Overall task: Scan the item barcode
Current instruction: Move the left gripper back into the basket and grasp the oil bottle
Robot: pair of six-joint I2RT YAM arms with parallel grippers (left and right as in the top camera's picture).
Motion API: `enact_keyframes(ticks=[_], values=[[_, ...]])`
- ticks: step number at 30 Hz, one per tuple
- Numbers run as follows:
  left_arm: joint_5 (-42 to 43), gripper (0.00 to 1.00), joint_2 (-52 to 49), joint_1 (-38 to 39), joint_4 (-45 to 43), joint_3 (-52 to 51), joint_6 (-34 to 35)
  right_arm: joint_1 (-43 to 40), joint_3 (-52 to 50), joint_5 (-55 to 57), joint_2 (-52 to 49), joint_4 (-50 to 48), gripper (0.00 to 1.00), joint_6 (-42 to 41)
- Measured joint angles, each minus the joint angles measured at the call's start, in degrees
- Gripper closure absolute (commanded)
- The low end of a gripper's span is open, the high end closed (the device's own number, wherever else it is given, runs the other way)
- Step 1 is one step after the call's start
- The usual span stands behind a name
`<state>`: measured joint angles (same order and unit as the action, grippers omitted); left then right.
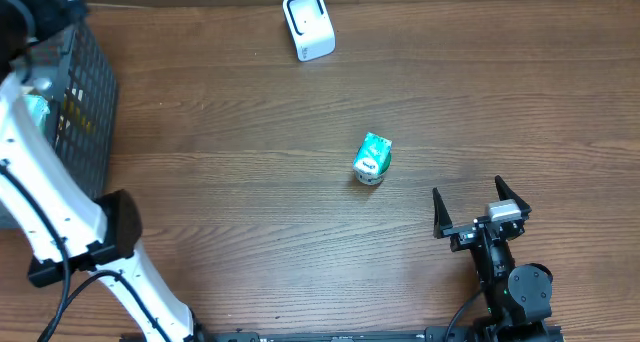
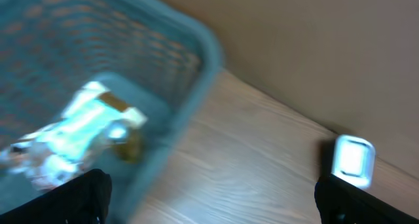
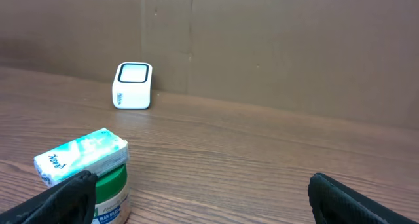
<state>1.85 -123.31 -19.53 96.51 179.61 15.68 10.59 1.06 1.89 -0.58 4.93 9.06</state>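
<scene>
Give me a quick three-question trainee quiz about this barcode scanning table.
1. True or false: the right tool grips the white rounded plastic scanner.
2. The teal-and-white paper packet mid-table rests on: A a green round tub, B a plate, C bare wood?
3. Which tool is above the dark plastic mesh basket?
Key: 1 false; 2 A; 3 the left tool.

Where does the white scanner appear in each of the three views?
Overhead: scanner at top centre, near the table far edge.
Left wrist: scanner lower right, blurred, right of the basket.
Right wrist: scanner upper left, beyond the item.
Shared landmark: the table's far edge, just behind it.
</scene>
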Motion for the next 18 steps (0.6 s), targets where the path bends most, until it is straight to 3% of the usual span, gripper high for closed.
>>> enact_keyframes(ticks=[8, 18], values=[[-3.8, 0.0, -8.5, -8.5, -0.5, -0.5, -7.2, 0.0, 0.0, 0.0, 0.0, 0.0, 0.0, 0.0], [3.1, 0.0, -21.0, -15.7, -3.2, -1.1, -14.1, 0.0, 0.0, 0.0, 0.0, 0.0, 0.0, 0.0]])
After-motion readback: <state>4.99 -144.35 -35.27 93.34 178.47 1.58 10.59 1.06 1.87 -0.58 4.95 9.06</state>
